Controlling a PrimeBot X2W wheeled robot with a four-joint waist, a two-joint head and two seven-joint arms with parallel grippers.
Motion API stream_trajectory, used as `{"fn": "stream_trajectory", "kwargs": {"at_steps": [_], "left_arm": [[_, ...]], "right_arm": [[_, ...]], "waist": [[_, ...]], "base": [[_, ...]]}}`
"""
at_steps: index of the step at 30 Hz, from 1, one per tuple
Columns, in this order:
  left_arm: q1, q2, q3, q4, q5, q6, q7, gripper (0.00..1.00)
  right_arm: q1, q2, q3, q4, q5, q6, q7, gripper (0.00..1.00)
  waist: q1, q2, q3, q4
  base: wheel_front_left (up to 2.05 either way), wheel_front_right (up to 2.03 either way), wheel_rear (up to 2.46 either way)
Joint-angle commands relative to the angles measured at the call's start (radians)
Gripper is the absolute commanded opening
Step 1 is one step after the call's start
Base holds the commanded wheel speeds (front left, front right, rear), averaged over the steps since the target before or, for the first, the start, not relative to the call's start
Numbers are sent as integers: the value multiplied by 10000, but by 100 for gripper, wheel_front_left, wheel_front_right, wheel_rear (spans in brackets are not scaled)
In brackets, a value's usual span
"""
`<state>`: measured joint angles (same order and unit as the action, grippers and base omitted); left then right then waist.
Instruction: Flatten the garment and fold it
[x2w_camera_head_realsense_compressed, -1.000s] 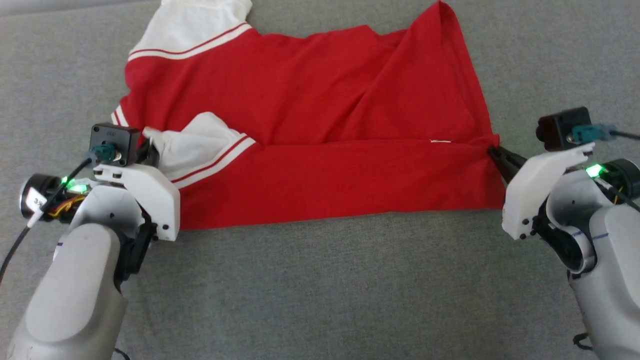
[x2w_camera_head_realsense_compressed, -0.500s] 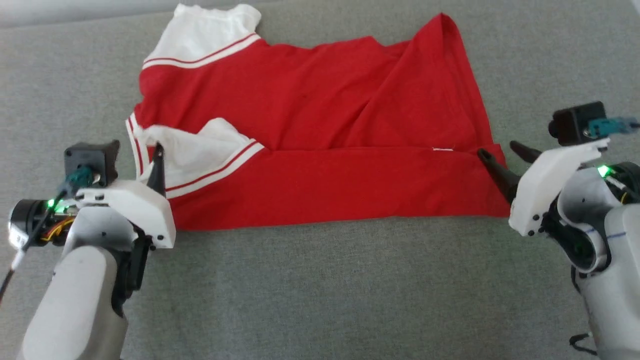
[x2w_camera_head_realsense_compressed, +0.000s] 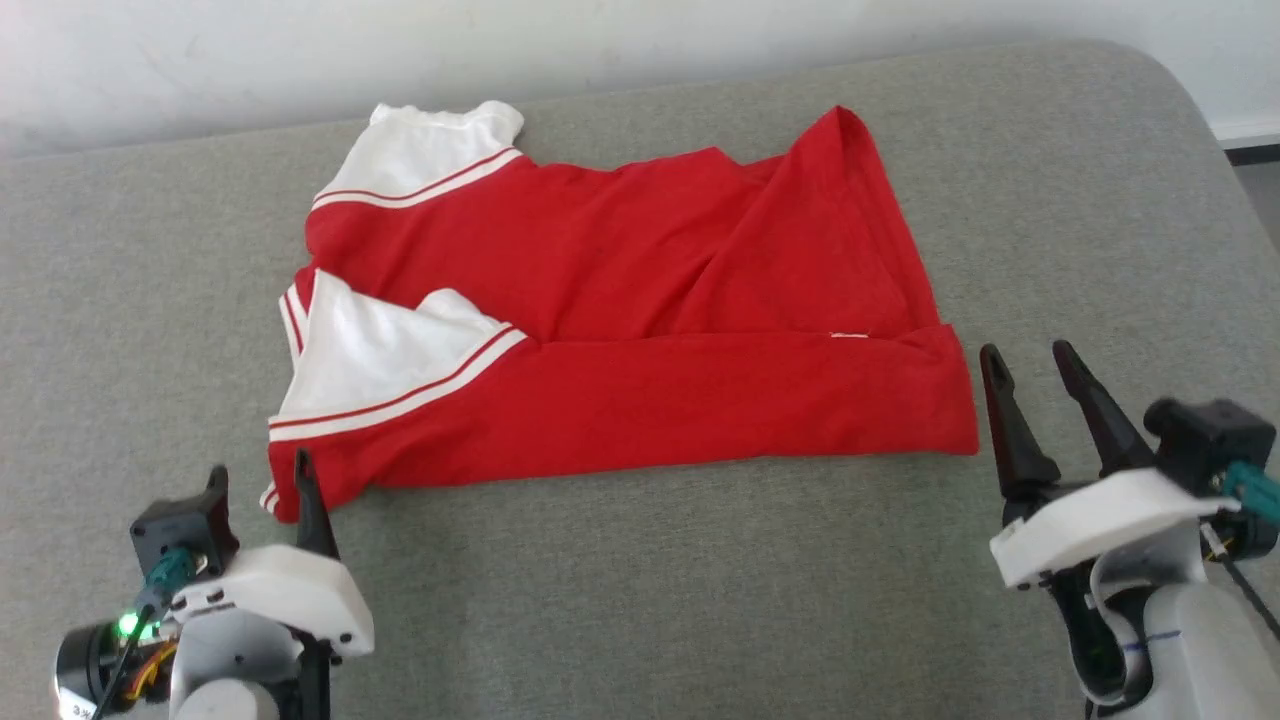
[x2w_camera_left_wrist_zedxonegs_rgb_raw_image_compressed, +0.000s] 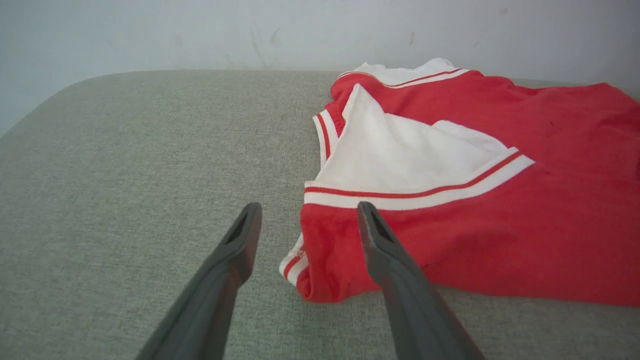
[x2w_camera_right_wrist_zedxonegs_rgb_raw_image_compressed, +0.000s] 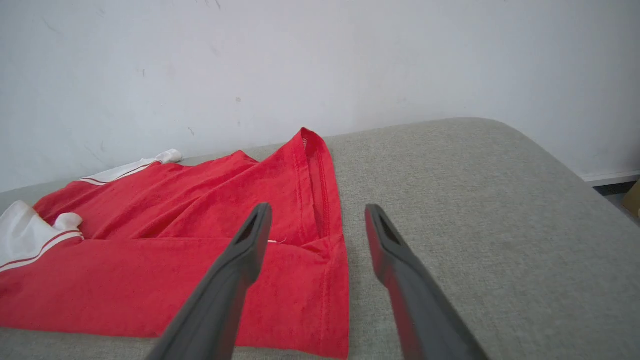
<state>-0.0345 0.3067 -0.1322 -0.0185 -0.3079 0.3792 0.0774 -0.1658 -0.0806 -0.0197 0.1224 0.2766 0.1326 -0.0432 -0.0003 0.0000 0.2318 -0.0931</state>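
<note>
1. The red jersey-style shirt (x2w_camera_head_realsense_compressed: 620, 330) lies spread on a grey fabric-covered surface (x2w_camera_head_realsense_compressed: 640, 600), toward its far side. Its long axis runs left to right.
2. The shirt's near strip is doubled over the body along a straight crease. A white sleeve (x2w_camera_head_realsense_compressed: 380, 360) with red-and-white striped trim lies on top of the red at the left end. A second white sleeve (x2w_camera_head_realsense_compressed: 430, 150) sticks out at the far left corner.
3. At the right end the hem (x2w_camera_head_realsense_compressed: 955, 400) makes a straight edge, and its far corner rises in a loose peak with wrinkles running down from it.
4. The left hand (x2w_camera_left_wrist_zedxonegs_rgb_raw_image_compressed: 308, 212) has its two dark fingers spread wide and holds nothing. It points at the shirt's near left corner, where a bit of striped trim pokes out. The fingertip does not touch the cloth.
5. The right hand (x2w_camera_head_realsense_compressed: 1026, 350) is also spread and empty. It stands just beside the hem edge, apart from it, fingers pointing away from the robot.
6. A white wall (x2w_camera_head_realsense_compressed: 600, 50) runs close behind the surface's far edge, near the far sleeve.
7. The surface has rounded far corners. Past the right one a pale skirting board and a strip of dark floor (x2w_camera_head_realsense_compressed: 1255, 160) show.
8. A broad band of grey fabric lies in front of the shirt's near edge, between the two hands. More grey lies to the left of the sleeves and to the right of the hem.
</note>
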Motion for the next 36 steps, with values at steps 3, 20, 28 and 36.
{"fn": "stream_trajectory", "kwargs": {"at_steps": [3,20,28,36], "left_arm": [[276,-71,146,-105,-245,133,308,100],[143,139,226,594,-1400,390,3730,0],[72,117,190,488,-1396,178,3141,0],[-326,35,-46,657,-1309,-64,2686,0]], "right_arm": [[263,151,66,-82,-144,-19,-671,100],[169,299,645,-187,-1299,-19,-1665,100],[-570,302,367,717,-1201,-19,336,100],[-1578,303,-7,1618,-903,-19,4762,100]], "waist": [[3,0,-90,-203],[3,0,167,-837],[3,0,256,-570],[3,0,460,-138]], "base": [[0,0,0],[0,0,0],[0,0,0],[0,0,0]]}}
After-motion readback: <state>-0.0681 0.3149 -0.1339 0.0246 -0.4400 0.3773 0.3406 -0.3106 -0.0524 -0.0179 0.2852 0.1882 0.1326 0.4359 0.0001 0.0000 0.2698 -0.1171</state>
